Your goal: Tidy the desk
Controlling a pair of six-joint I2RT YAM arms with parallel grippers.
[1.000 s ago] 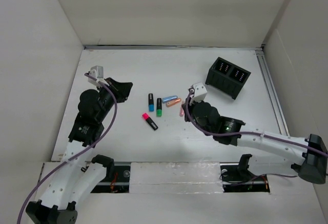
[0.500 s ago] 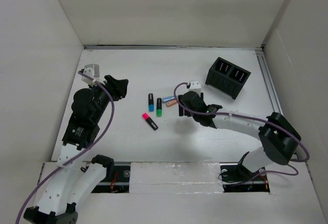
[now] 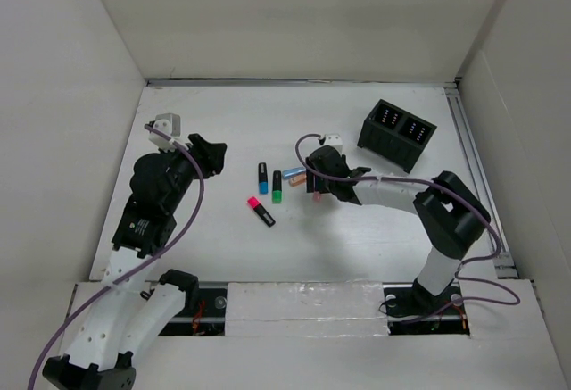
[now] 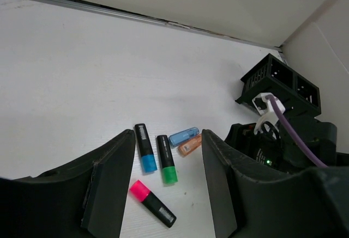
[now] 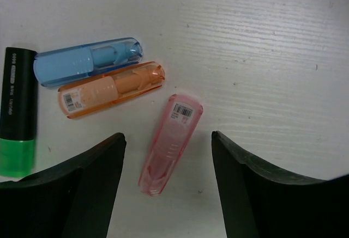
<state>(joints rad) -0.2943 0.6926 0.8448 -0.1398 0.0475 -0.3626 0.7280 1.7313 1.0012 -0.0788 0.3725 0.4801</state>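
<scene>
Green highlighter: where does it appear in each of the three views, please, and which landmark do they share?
Top external: the green highlighter lies near the middle, between the two arms.
Left wrist: lower centre, cap towards the camera.
Right wrist: at the far left edge.
Shared landmark: the blue case, close to its black end.

soft, even white light filled the scene, bright but with no glare on the desk [image 3: 357, 238]. the shadow beside the left arm [image 3: 147, 207] was faint and diffuse. the pink tube [image 5: 169, 140] showed crisp barcode print, while the dark fingers [image 5: 54, 200] at the right wrist view's near edge looked soft.
</scene>
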